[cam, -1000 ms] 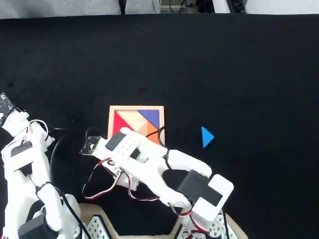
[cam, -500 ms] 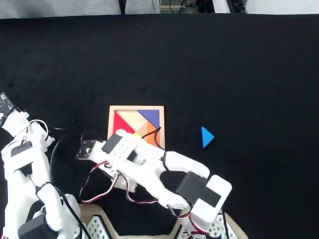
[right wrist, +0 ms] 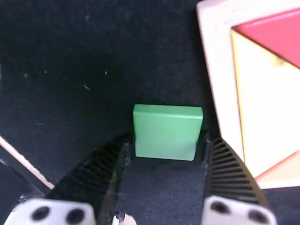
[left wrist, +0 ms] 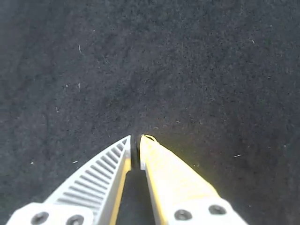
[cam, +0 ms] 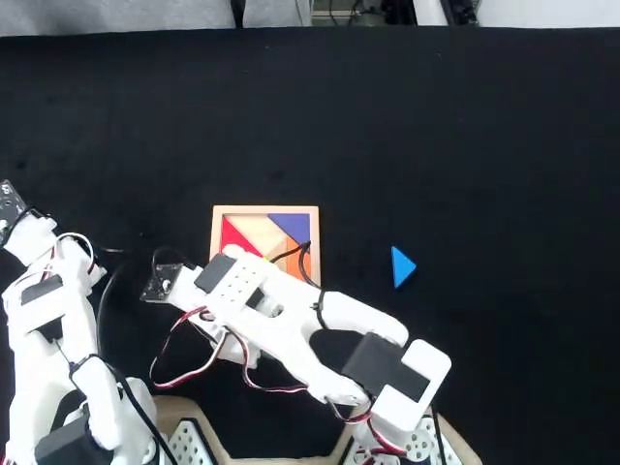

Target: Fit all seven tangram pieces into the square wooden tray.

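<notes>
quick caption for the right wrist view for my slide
Right claw open on either side of a green square piece lying on black cloth beside the wooden tray.

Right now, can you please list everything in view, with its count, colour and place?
black cloth: one, black, under everything
wooden tray: one, pale wood, middle of the cloth, partly under the right arm
red piece: one, red, in the tray
bare patch of tray floor: one, light wood, in the tray
violet-blue piece: one, violet-blue, in the tray
orange piece: one, orange, in the tray
green square: one, green, on the cloth beside the tray
blue triangle: one, blue, on the cloth, apart from the tray
left pincer: one, white and yellow, shut, over bare cloth
right pincer: one, dark, open, astride the green square
</notes>
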Robot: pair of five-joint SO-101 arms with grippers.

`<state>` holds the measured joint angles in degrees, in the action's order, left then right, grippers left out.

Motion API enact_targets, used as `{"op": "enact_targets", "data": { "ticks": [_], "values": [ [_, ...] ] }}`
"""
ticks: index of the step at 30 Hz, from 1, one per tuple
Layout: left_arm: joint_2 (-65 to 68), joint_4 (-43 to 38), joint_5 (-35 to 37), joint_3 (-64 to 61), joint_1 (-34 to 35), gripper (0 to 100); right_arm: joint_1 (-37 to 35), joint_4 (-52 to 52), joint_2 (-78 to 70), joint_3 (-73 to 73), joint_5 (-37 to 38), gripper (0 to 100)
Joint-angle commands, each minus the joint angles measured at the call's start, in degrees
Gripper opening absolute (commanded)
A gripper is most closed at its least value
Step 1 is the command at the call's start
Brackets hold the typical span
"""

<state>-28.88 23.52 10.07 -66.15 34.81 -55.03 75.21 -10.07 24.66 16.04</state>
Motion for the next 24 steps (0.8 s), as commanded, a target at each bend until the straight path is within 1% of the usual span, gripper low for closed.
{"op": "enact_targets", "data": {
  "ticks": [1, 7, 11, 15, 17, 22, 24],
  "values": [
    [-1.67, 0.26, 0.79, 3.82, 0.04, 5, 0.70, 0.44, 1.63, -1.01, 0.44, 24.3],
    [-1.67, 0.26, 0.79, 3.82, 0.04, 5, -2.73, 0.44, -1.89, -1.71, 0.44, 24.0],
    [-1.67, 0.26, 0.79, 3.82, 0.04, 5, -2.37, 1.14, -6.20, -4.62, 0.35, 24.0],
    [-1.67, 0.26, 0.79, 3.82, -0.04, 5, -1.93, 3.96, -8.84, -7.43, 0.35, 23.8],
    [-1.67, 0.26, 0.79, 3.82, -0.04, 5, -1.93, 4.40, -9.10, -7.96, 0.35, 19.5],
    [-1.67, 0.26, 0.79, 3.82, -0.04, 5, 0.00, 4.48, -8.40, -8.92, 0.26, 1.8],
    [-1.67, 0.26, 0.79, 3.82, -0.04, 5, 1.76, 4.48, -8.31, -9.63, 0.26, 1.9]
  ]
}}
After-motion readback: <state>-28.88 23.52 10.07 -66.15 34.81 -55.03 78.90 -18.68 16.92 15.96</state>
